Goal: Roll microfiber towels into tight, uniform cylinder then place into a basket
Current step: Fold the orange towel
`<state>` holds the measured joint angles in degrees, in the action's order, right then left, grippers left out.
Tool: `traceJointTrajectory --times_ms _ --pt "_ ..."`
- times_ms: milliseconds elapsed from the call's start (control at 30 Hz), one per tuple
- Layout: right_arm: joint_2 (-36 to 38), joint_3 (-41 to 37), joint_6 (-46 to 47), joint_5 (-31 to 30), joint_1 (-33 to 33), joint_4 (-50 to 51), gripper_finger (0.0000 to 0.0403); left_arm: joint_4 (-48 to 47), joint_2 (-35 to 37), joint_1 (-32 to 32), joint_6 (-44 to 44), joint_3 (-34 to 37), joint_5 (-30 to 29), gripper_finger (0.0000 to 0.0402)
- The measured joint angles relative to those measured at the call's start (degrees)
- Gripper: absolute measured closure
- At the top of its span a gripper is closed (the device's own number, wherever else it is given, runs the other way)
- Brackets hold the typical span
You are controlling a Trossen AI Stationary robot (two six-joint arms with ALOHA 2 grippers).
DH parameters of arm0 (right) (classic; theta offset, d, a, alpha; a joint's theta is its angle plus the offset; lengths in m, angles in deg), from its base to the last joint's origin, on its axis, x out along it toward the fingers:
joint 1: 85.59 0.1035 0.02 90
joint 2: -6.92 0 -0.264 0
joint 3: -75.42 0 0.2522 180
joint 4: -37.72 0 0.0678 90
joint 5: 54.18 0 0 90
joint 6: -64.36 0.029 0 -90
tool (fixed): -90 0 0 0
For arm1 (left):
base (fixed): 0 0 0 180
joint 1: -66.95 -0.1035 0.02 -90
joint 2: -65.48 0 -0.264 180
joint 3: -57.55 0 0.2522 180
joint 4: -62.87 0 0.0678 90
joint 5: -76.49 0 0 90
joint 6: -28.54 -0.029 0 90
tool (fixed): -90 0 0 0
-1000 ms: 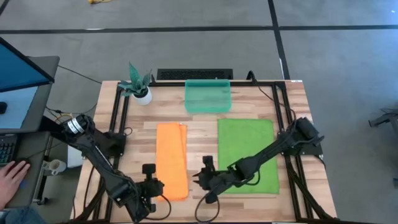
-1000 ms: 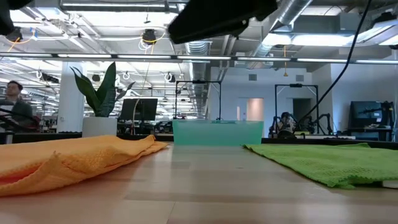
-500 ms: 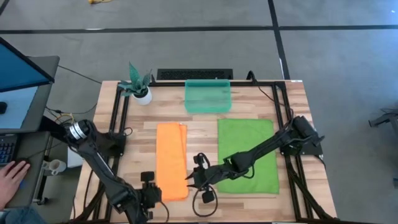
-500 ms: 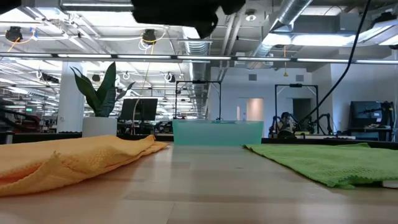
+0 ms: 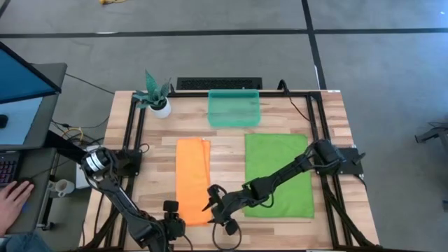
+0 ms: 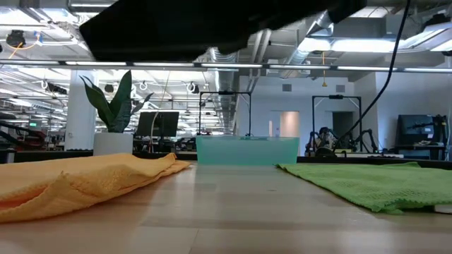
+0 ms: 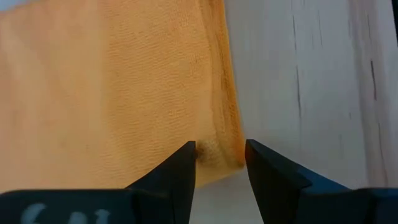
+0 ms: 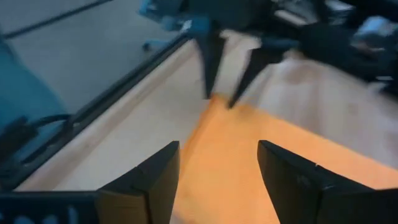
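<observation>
The orange towel (image 5: 192, 178) lies on the table as a long folded strip, and the larger green towel (image 5: 278, 175) lies flat to its right. The teal basket (image 5: 234, 107) stands at the far edge. My left gripper (image 7: 221, 163) is open at the strip's near left corner (image 7: 219, 149), one finger on either side of it. My right gripper (image 8: 217, 180) is open too. It hovers over the strip's near right end (image 8: 230, 155), looking across at the left gripper's fingers (image 8: 211, 68). My left gripper comes from above, slanting down, with the orange towel's near left corner (image 7: 219, 149) between its open fingers (image 7: 180, 171). Whether the fingers touch the cloth I cannot tell. The towel lies flat on the table.
A potted plant (image 5: 155, 94) stands at the far left beside the basket. Bare wood (image 5: 227, 161) runs between the two towels. Black frame rails (image 5: 133, 133) run along both sides of the table. A person's hand (image 5: 14, 196) rests at a desk left of the table.
My right gripper has moved toward the table's left and down, from beside the green towel to the orange strip's near right end. My left gripper has sunk toward the strip's near left corner. Both towels lie as before.
</observation>
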<state>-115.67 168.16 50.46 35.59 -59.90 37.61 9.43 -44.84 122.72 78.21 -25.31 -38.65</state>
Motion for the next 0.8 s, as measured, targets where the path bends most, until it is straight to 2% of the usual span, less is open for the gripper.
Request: traceJointTrajectory --times_ms 167,433,567,800 --pt "-0.5 0.6 1.0 6.8 -0.9 0.8 0.0163 0.9 -1.9 -0.2 1.3 -0.1 -0.6 0.0270" --pt "-0.5 0.5 -0.2 7.7 -1.9 8.8 0.0163 1.3 -3.4 -4.0 1.2 -0.3 1.5 0.0270" --pt "-0.5 0.5 -5.1 7.8 -2.6 13.3 0.0163 2.2 -3.5 -6.4 -0.3 -0.6 1.1 0.0270" --pt "-0.5 0.4 -6.1 7.7 -2.4 15.5 0.0163 4.4 -3.6 -9.9 -2.6 -0.5 2.5 0.0270"
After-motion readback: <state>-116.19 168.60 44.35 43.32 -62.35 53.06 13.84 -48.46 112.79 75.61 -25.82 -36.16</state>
